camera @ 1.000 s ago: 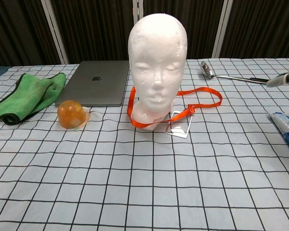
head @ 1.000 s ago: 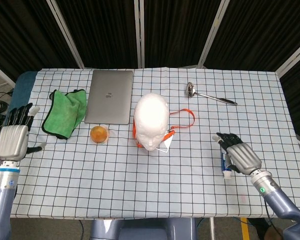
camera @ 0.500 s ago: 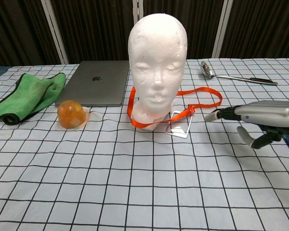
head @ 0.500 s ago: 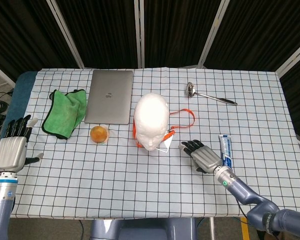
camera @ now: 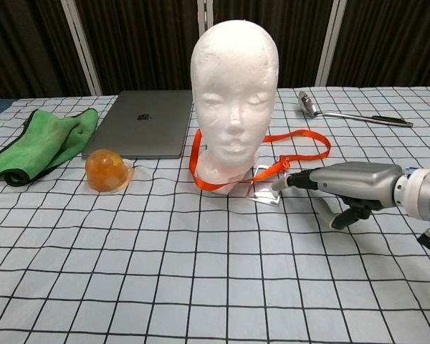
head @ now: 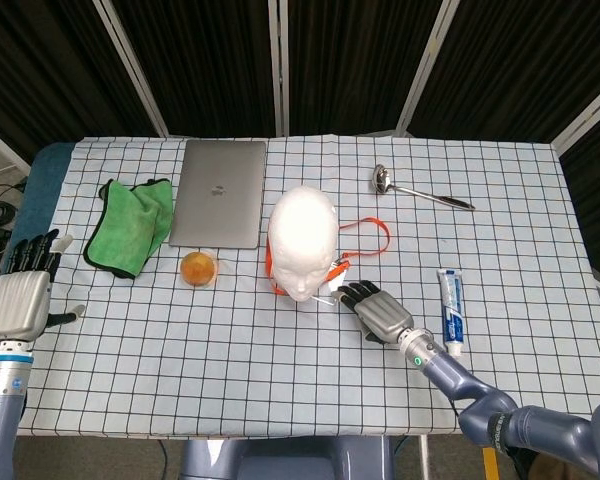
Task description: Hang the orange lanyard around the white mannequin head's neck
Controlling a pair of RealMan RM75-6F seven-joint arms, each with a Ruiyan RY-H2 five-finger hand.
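Note:
The white mannequin head [head: 302, 240] [camera: 233, 93] stands upright mid-table. An orange lanyard [head: 378, 233] [camera: 301, 142] circles its neck and trails off to the right, with a clear badge holder [camera: 264, 185] lying flat in front. My right hand [head: 376, 310] [camera: 351, 182] is low over the cloth, fingers extended, their tips at the badge holder's right edge; it holds nothing. My left hand [head: 22, 293] hovers open at the table's left edge, far from the head.
A grey laptop [head: 220, 192], a green cloth [head: 132, 224] and an orange dome [head: 198, 268] lie left of the head. A metal ladle [head: 420, 190] sits at the back right. A toothpaste tube [head: 451, 309] lies right of my right hand.
My right hand has swept left from the toothpaste tube to the badge holder by the head. The left hand has dropped slightly. The lanyard has not moved.

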